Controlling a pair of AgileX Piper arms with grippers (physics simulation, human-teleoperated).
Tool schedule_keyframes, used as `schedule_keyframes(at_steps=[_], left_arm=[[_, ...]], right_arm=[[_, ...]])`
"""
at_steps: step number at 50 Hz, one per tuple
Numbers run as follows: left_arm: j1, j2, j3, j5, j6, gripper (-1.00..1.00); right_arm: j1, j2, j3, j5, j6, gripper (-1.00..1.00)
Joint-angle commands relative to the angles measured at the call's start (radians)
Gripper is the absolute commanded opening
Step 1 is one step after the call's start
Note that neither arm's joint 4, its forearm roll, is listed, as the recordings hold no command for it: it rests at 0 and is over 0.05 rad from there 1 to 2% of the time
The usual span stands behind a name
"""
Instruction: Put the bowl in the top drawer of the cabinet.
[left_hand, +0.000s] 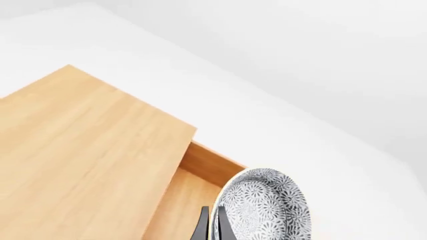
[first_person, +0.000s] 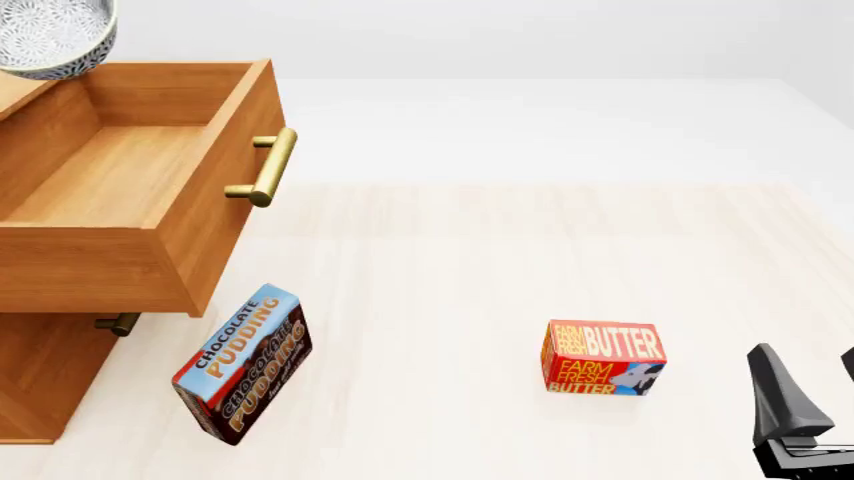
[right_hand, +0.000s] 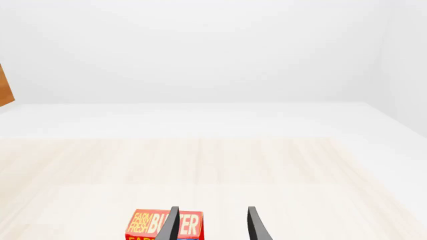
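Already the top drawer (first_person: 127, 170) stands pulled out. My left gripper (left_hand: 210, 222) pinches the bowl (first_person: 54, 38) by its rim, raised at the drawer's eleven o'clock; lowering and release remain. My right gripper (right_hand: 212, 222) idles with jaws spread.

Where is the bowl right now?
In the front view's top-left corner, the small white blue-speckled ceramic bowl hangs tilted above the open wooden top drawer, pinched by the left hand.
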Motion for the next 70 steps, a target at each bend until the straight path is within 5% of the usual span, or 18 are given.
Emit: schedule_keyframes(at_steps=[1,70], left_arm=[[0.02,0.007,0.008,-0.011,0.023,-1.0],[-0.006,0.098,0.133,-0.11,0.075,-1.0]], right_arm=[[0.0,0.0,0.0,0.0,0.0,1.0],[0.0,0.0,0.0,0.0,0.0,1.0]])
